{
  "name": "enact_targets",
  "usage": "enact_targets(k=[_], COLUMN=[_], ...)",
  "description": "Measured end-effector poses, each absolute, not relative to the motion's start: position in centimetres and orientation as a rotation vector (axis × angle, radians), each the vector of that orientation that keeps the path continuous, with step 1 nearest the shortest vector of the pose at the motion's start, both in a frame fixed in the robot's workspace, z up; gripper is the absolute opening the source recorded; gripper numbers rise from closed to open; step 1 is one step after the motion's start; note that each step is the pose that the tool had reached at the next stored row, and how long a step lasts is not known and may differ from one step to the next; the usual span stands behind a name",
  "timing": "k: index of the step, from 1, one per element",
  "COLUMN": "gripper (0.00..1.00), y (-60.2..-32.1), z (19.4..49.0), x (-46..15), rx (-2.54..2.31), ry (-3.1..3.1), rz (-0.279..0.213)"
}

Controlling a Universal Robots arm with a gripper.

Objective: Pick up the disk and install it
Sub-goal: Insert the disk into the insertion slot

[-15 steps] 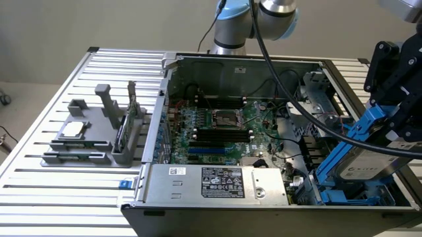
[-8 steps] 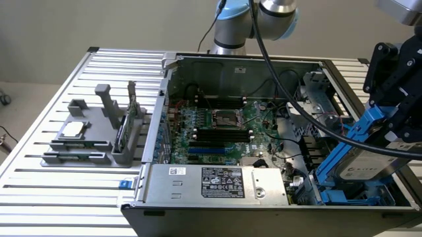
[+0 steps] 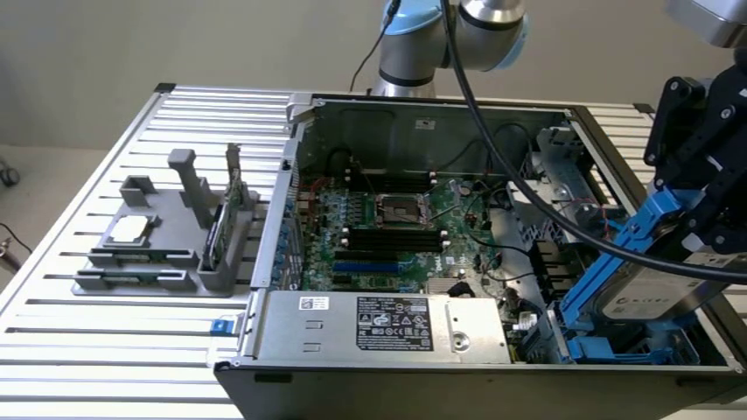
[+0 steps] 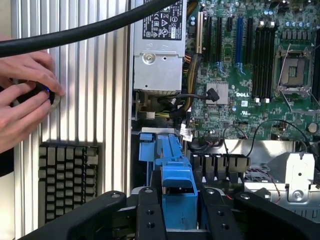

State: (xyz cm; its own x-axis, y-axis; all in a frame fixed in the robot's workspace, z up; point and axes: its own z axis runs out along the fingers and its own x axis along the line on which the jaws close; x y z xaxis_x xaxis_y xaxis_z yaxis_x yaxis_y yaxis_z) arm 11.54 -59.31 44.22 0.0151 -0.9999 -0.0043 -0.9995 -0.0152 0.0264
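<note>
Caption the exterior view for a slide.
The gripper holds the blue-railed disk tilted over the open computer case, at the exterior view's right.

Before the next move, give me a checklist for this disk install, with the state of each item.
1. Grip of end effector on disk: ok.
2. disk seated in drive bay: not ok, held tilted over it.
3. black cable clear of disk: cannot tell.
4. person's hands outside the case: ok.
5. case side open: ok.
</note>
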Motion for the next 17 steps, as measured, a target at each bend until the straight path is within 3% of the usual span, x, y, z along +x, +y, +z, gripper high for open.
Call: enact_targets(k=[17], gripper=[0.33], y=[-59.31], z=[43.51], x=[11.51], rx=[2.215], ry=[-2.211], rz=[-0.027])
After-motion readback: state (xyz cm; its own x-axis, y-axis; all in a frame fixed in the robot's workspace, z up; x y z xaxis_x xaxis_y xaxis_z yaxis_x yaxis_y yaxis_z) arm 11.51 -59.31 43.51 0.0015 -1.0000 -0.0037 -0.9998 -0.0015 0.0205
